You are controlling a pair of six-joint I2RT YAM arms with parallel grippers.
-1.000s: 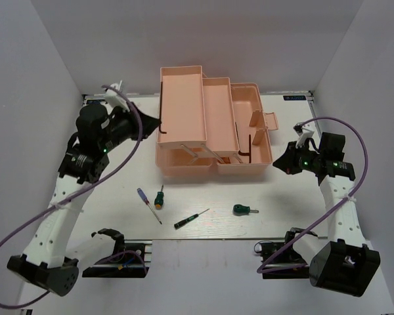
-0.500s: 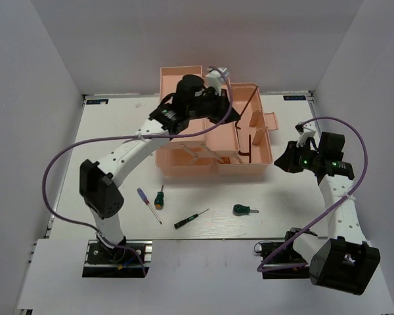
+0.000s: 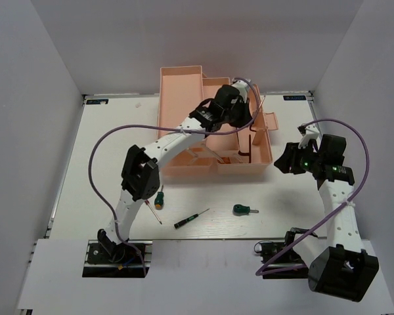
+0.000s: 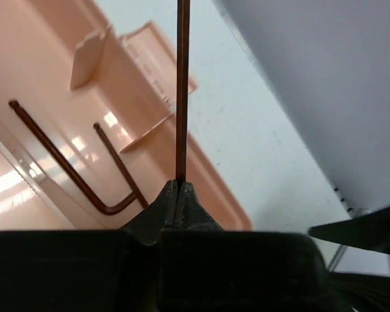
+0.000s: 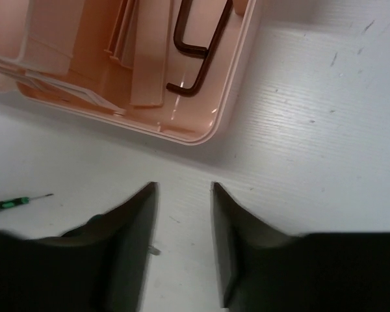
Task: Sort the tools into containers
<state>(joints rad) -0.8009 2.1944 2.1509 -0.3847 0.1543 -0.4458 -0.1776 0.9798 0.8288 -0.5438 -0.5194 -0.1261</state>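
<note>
My left end effector (image 4: 180, 187) is clamped tight on a dark hex key (image 4: 182, 91), and the key's straight shaft runs directly out ahead of the fingertips. It hangs over the open pink toolbox (image 4: 45, 58). Below it and off to its left, two more hex keys (image 4: 65, 162) lie side by side on the floor of the deep compartment. In the overhead view, that arm reaches across the box's trays toward its right-hand part.

My right end effector (image 5: 182, 187) has its jaws apart with nothing between them. It is held above the bare desk (image 5: 312, 130), just off the near right corner of the toolbox. Ahead of it, inside the box wall, I see the same two L-shaped keys. Far to its left, a black-green screwdriver (image 5: 13, 203) lies on the desk. From above, a green-orange screwdriver (image 3: 159, 199) and a stubby green one (image 3: 245, 210) also lie on the desk, apart from each other, on my side of the box.
</note>
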